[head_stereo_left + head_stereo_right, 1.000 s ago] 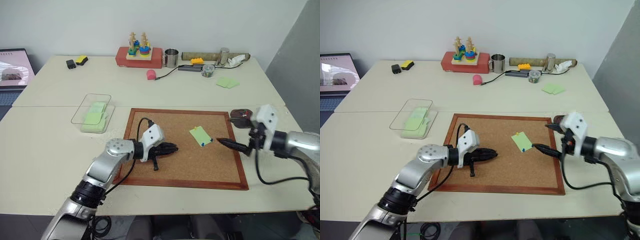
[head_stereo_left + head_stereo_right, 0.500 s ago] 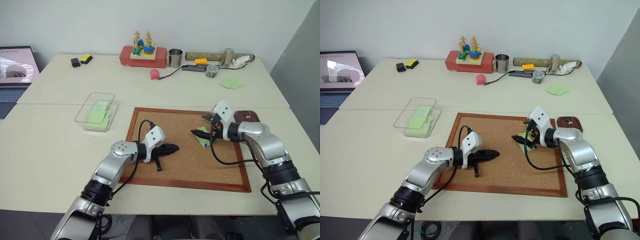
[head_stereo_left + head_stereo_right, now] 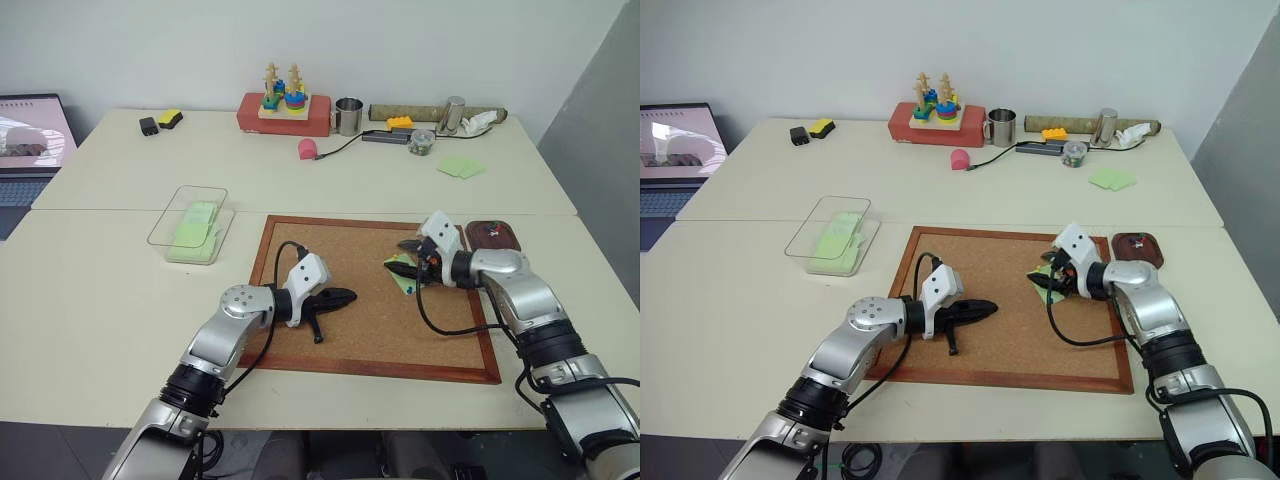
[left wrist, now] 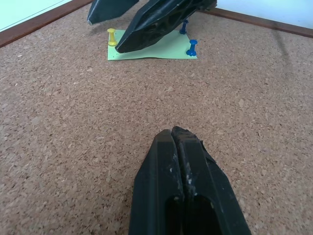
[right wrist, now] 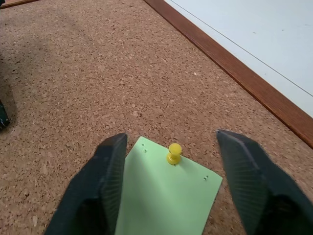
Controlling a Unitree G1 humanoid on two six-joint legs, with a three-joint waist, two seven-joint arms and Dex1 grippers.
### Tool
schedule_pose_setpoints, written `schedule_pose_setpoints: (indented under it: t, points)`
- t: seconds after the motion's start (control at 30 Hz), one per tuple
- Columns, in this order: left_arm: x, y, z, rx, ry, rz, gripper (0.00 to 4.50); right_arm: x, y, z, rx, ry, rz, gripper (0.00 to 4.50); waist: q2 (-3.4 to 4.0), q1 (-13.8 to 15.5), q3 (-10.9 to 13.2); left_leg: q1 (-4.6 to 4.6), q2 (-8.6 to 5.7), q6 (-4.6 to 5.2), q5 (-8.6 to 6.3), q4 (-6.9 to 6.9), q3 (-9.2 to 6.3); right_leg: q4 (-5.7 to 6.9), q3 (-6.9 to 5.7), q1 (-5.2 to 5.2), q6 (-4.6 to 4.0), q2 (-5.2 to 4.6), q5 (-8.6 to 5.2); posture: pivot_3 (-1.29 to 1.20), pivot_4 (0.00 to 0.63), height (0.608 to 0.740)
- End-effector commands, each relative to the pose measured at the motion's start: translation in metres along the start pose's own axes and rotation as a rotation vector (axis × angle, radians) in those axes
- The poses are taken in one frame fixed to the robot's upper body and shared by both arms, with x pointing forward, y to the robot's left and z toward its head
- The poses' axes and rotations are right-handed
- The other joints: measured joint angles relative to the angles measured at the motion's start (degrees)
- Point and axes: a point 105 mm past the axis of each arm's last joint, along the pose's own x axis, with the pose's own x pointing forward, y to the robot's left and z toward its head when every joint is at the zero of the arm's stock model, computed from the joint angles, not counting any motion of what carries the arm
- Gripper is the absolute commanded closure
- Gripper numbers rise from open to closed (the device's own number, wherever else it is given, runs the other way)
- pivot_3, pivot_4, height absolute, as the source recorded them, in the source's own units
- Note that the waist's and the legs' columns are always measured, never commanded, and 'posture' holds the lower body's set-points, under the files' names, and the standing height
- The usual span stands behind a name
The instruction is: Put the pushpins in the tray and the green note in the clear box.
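Observation:
The green note [image 5: 164, 198] lies on the cork board [image 3: 350, 340], near its right side. A yellow pushpin [image 5: 173, 152] stands in the note's far edge and a blue pushpin [image 4: 192, 47] in another corner. My right gripper [image 5: 172, 139] hangs open low over the note, one finger on each side of the yellow pin without touching it. At the board's middle my left gripper [image 3: 345, 297] rests shut and empty, pointing toward the note. The brown tray [image 3: 493, 235] sits just off the board's right edge. Off the board's left edge is the clear box [image 3: 188, 213].
A green pad shows through the clear box. Along the table's back stand a red block with a ring stacker [image 3: 283, 108], a metal mug [image 3: 348, 115], a pink object [image 3: 307, 148] and a pair of green notes [image 3: 458, 167]. A laptop [image 3: 30, 135] is at far left.
My right gripper came in from the board's right edge to just above the green note, and its fingers have drawn closer together. The left gripper stayed put.

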Motion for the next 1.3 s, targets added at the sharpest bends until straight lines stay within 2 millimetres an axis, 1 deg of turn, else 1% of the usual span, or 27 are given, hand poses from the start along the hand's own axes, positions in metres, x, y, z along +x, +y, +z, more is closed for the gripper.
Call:
schedule_pose_setpoints:
  t: [0.03, 0.1, 0.2, 0.23, 0.27, 0.3, 0.37, 0.63, 0.9, 1.17, 1.23, 1.3]
  points:
    - [0.002, -0.005, -0.005, -0.006, 0.02, -0.009, 4.5, -0.003, -0.007, 0.013, -0.03, -0.044, -0.019, 2.48, 0.0, 0.0, 0.0, 0.0, 0.0, 0.0, 0.0, 0.0, 0.0, 0.0, 0.0, 0.0, 0.0, 0.0, 0.0, 0.0, 0.15, 0.74]
    - [0.002, -0.005, -0.005, -0.006, 0.022, -0.008, 4.5, -0.003, -0.007, 0.01, -0.033, -0.037, -0.018, 2.93, 0.0, 0.0, 0.0, 0.0, 0.0, 0.0, 0.0, 0.0, 0.0, 0.0, 0.0, 0.0, 0.0, 0.0, 0.0, 0.0, 0.15, 0.74]
    - [0.002, -0.005, -0.005, -0.007, 0.023, -0.007, 4.5, -0.004, -0.008, 0.01, -0.035, -0.037, -0.018, 3.48, 0.0, 0.0, 0.0, 0.0, 0.0, 0.0, 0.0, 0.0, 0.0, 0.0, 0.0, 0.0, 0.0, 0.0, 0.0, 0.0, 0.15, 0.74]
    - [0.002, -0.005, -0.005, -0.007, 0.023, -0.007, 4.5, -0.004, -0.007, 0.01, -0.038, -0.038, -0.017, 3.74, 0.0, 0.0, 0.0, 0.0, 0.0, 0.0, 0.0, 0.0, 0.0, 0.0, 0.0, 0.0, 0.0, 0.0, 0.0, 0.0, 0.15, 0.74]
    - [0.002, -0.005, -0.005, -0.008, 0.024, -0.007, 4.5, -0.005, -0.007, 0.011, -0.041, -0.04, -0.016, 3.89, 0.0, 0.0, 0.0, 0.0, 0.0, 0.0, 0.0, 0.0, 0.0, 0.0, 0.0, 0.0, 0.0, 0.0, 0.0, 0.0, 0.15, 0.74]
    - [0.002, -0.005, -0.005, -0.008, 0.024, -0.008, 4.5, -0.005, -0.007, 0.011, -0.044, -0.042, -0.013, 4.17, 0.0, 0.0, 0.0, 0.0, 0.0, 0.0, 0.0, 0.0, -0.01, 0.0, -0.01, 0.0, 0.0, 0.0, 0.0, 0.0, 0.15, 0.74]
    - [0.003, -0.005, -0.005, -0.009, 0.025, -0.007, 4.5, -0.005, -0.006, 0.014, -0.051, -0.05, -0.007, 4.47, 0.0, 0.0, 0.0, 0.0, 0.0, 0.0, 0.0, 0.0, -0.01, 0.0, -0.01, 0.0, 0.0, 0.0, 0.0, 0.0, 0.15, 0.74]
    - [0.004, -0.006, -0.007, -0.025, 0.031, -0.003, 4.5, -0.007, 0.003, 0.025, -0.067, -0.093, 0.035, 4.47, 0.0, 0.0, 0.0, 0.0, 0.0, 0.0, 0.0, -0.01, -0.01, -0.01, -0.01, 0.0, 0.0, 0.0, 0.0, 0.0, 0.15, 0.74]
    - [0.006, -0.007, -0.009, -0.034, 0.035, 0.0, 4.5, -0.011, 0.003, 0.033, -0.069, -0.121, 0.035, 4.47, 0.0, 0.0, 0.0, 0.01, 0.0, 0.0, 0.0, 0.0, -0.01, 0.0, -0.01, 0.01, 0.0, 0.0, 0.0, 0.0, 0.15, 0.74]
    - [0.008, -0.01, -0.01, -0.038, 0.036, -0.005, 4.5, -0.02, -0.002, 0.042, -0.035, -0.154, 0.02, 4.47, 0.01, 0.2, 0.0, 0.0, -0.02, 0.0, 0.0, 0.01, -0.05, -0.02, -0.04, 0.04, 0.0, -0.02, 0.0, 0.0, 0.15, 0.74]
    - [0.008, -0.01, -0.01, -0.038, 0.037, -0.005, 4.5, -0.026, -0.005, 0.047, -0.019, -0.176, 0.006, 4.47, 0.01, 0.2, 0.0, 0.0, -0.02, 0.0, 0.0, 0.01, -0.05, -0.02, -0.04, 0.04, 0.0, -0.02, 0.0, 0.0, 0.15, 0.74]
    - [0.009, -0.011, -0.01, -0.038, 0.037, -0.005, 4.5, -0.035, -0.014, 0.052, -0.026, -0.18, -0.029, 4.47, 0.02, 0.2, 0.0, 0.0, -0.02, 0.0, 0.0, 0.01, -0.05, -0.01, -0.04, 0.04, 0.0, -0.02, 0.0, 0.0, 0.15, 0.74]
